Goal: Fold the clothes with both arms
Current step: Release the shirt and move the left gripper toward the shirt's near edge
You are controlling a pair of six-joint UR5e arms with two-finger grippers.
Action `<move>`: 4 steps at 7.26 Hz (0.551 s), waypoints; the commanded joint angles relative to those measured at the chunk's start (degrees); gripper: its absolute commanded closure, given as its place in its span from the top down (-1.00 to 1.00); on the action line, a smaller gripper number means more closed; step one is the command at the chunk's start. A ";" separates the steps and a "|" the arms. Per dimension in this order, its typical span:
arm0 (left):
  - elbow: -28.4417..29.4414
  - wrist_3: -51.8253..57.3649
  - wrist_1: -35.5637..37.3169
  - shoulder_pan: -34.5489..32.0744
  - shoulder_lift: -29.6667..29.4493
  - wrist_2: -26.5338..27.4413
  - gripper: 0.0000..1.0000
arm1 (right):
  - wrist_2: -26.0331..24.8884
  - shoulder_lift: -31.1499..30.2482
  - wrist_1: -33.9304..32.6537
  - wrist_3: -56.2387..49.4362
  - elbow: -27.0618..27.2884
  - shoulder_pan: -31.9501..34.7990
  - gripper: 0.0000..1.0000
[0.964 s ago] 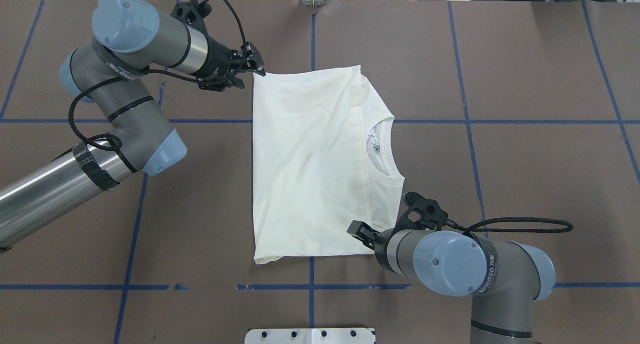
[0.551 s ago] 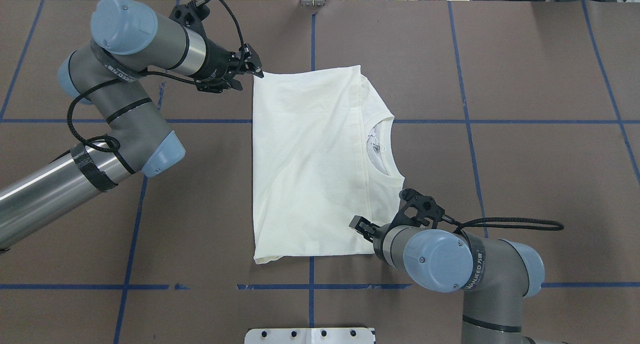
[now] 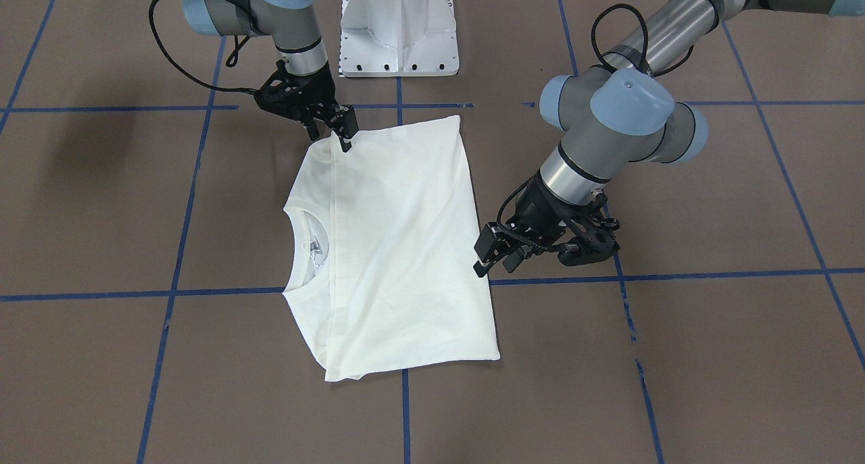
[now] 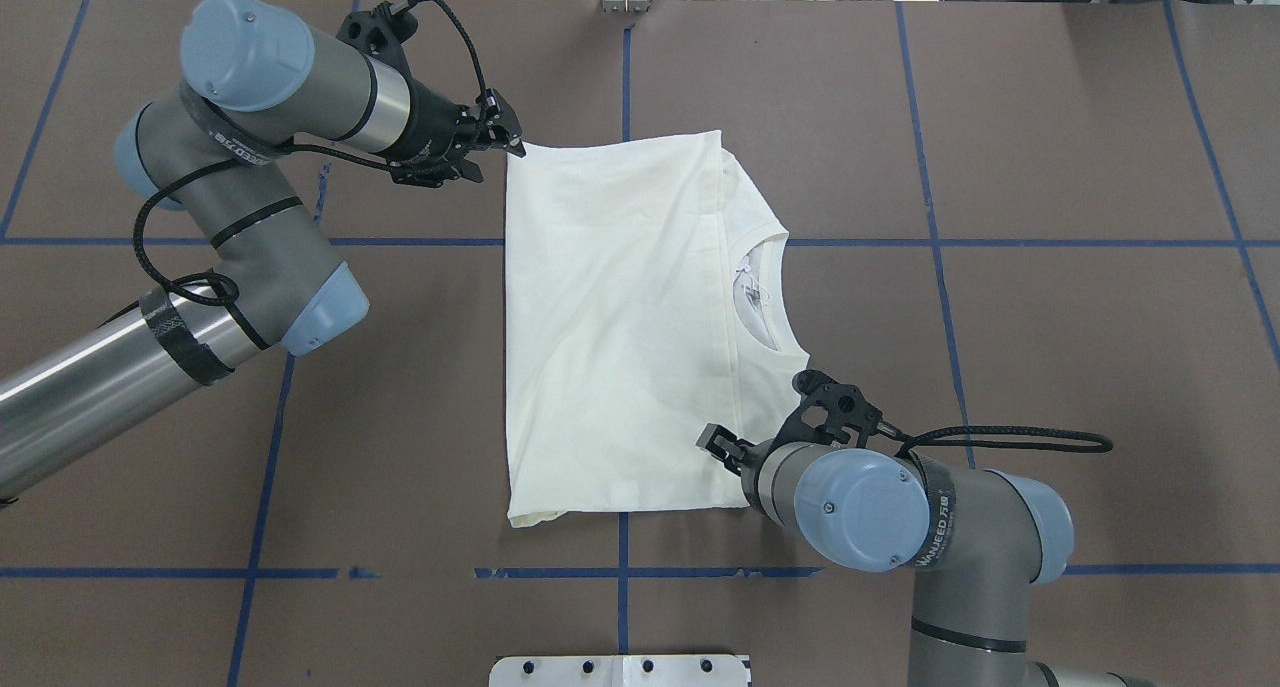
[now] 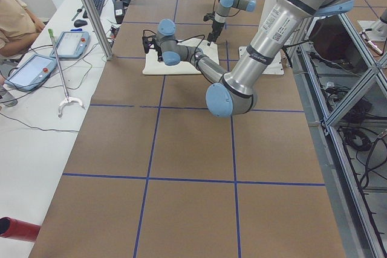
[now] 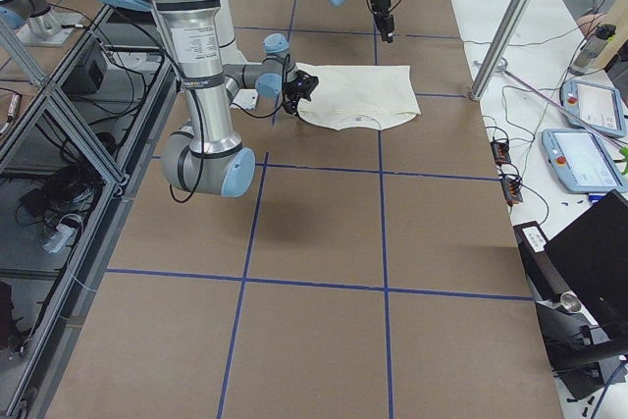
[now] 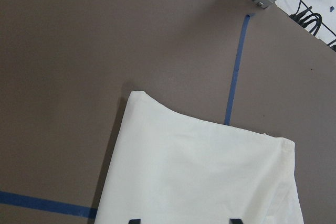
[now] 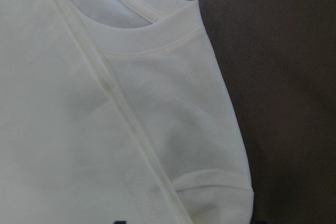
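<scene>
Mostly done: shirt [image 4: 620,327] folded to rectangle; left gripper [image 3: 493,265] & right gripper [image 3: 331,134] look spread apart, empty; prob. one fold left.

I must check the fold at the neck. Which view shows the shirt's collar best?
The right wrist-mounted view: the collar is close and large, its stitching clear. Overhead and front-facing views show it whole but small, exterior right tiny; it is not discernible in exterior left or left wrist-mounted.
</scene>
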 commanded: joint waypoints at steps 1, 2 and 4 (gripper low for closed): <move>-0.03 0.00 0.01 -0.08 0.19 -0.07 0.29 | 0.10 0.13 0.00 0.11 0.10 -0.38 0.54; -0.12 0.00 0.01 -0.08 0.19 -0.07 0.29 | 0.02 -0.13 0.00 0.11 0.18 -0.56 0.46; -0.12 0.00 0.01 -0.08 0.19 -0.07 0.29 | 0.02 -0.05 0.00 0.28 0.01 -1.17 0.13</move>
